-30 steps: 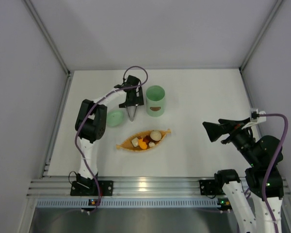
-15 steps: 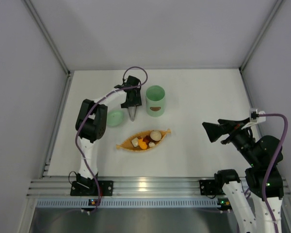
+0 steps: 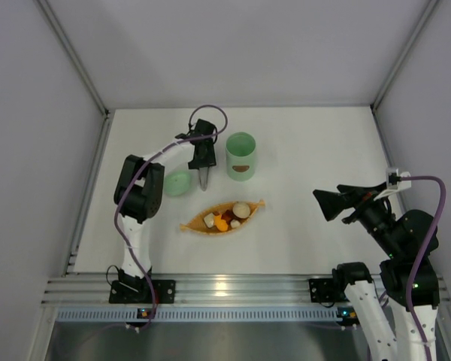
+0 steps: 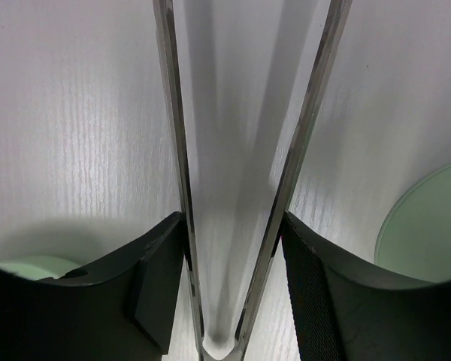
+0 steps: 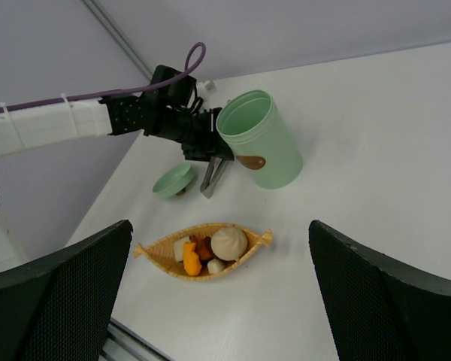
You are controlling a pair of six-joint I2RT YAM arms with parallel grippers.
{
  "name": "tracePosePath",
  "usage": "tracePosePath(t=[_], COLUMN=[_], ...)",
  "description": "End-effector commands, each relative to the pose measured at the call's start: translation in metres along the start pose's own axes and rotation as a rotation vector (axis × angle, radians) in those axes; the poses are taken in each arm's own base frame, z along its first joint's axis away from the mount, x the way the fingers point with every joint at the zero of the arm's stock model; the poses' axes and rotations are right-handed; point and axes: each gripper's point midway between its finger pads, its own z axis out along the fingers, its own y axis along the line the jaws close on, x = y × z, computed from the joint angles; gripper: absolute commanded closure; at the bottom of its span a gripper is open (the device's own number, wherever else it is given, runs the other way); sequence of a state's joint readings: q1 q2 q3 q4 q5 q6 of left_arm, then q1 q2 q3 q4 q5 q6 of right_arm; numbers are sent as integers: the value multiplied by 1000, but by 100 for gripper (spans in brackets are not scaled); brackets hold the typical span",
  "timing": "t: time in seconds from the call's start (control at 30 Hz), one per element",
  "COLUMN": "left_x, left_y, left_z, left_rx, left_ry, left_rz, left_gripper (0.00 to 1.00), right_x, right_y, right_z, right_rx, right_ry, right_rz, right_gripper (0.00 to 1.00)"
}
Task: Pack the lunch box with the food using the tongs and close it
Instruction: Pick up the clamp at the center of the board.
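Observation:
The slim silver tongs (image 3: 203, 178) lie on the table between the mint-green lunch box (image 3: 240, 156) and its round green lid (image 3: 178, 183). My left gripper (image 3: 202, 159) is down over them. In the left wrist view both fingers press the outsides of the tongs' two arms (image 4: 174, 135) near their joined end, so this gripper (image 4: 233, 226) is shut on them. The lunch box (image 5: 259, 139) stands upright and open. The food (image 3: 227, 217), white, orange, dark and a round beige bun, lies in the orange leaf-shaped tray (image 3: 192, 225). My right gripper (image 3: 325, 203) hangs open, away from everything.
The tray with the food (image 5: 210, 248) sits in front of the lunch box, and the lid (image 5: 173, 180) lies to its left. White walls close off the left, back and right. An aluminium rail (image 3: 233, 289) runs along the near edge.
My left gripper's fingers have closed inward from wide open onto the tongs' arms. The right arm, lunch box, lid and tray have not moved.

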State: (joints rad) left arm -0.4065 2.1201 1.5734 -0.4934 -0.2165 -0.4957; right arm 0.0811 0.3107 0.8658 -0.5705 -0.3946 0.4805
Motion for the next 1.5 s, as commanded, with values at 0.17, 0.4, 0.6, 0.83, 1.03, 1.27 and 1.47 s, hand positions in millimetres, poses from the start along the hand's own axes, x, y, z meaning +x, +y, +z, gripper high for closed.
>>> tracePosePath(t=[0.17,0.4,0.6,0.83,1.03,1.27,1.47], left_x=[-60,-74,-73,-61,-35,15,62], left_y=[-14,-21,-22,-16,2,12,15], left_z=[-77,-119,-151,-193,-223,-265,-290], left_rx=[103,127,142,118,128,167,246], left_ry=[-190,-253,-299,-331,-340,-336,-312], left_rz=[-40,-30,-30,-13,-18,33,59], left_gripper=[44,45,47,47,46,45,45], right_x=[-3,-1,0,1,3,6,10], right_y=[2,1,1,2,-1,-2,-7], right_z=[-1,-3,-5,-6,-5,-4,-1], right_rx=[0,4,6,5,10,10,21], right_ry=[6,7,8,9,12,15,24], right_rz=[-2,-3,-4,-2,-3,-3,-2], right_gripper=[0,1,0,1,1,1,1])
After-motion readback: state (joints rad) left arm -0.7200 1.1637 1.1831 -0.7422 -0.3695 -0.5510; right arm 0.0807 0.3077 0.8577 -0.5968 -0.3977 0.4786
